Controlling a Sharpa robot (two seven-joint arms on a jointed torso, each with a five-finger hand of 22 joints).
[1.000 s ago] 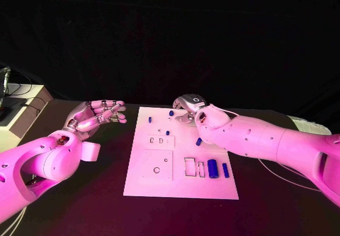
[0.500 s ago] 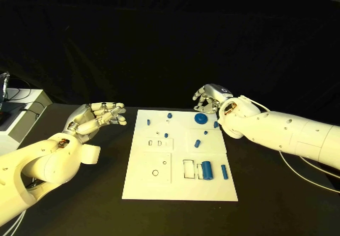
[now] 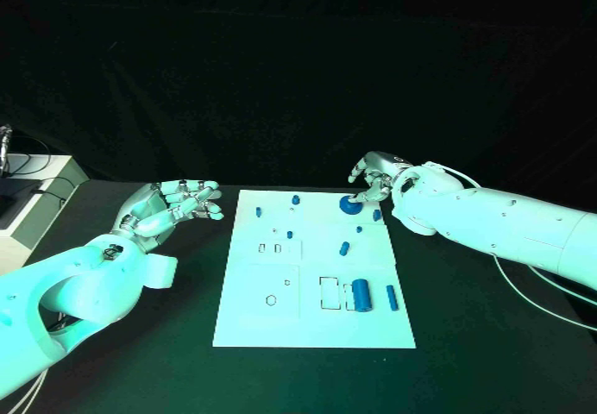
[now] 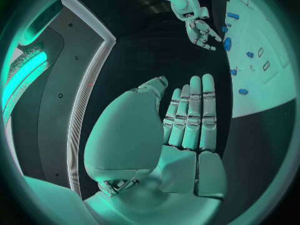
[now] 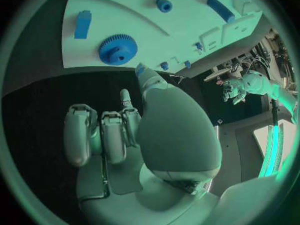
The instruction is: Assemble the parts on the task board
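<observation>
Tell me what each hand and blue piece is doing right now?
left hand: open, holding nothing, beside the board.
right hand: empty, fingers curled, above the board's far corner.
blue gear: lying flat on the task board.
big blue cylinder: lying on its side.

right robot hand [image 3: 374, 184] lifted off the task board [image 3: 314, 321], blue gear [image 3: 352, 205] left lying at its far edge

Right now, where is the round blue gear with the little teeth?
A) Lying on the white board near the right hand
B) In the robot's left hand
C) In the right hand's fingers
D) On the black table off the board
A: the blue gear lies flat on the white task board, just beyond the right hand, which holds nothing.
</observation>
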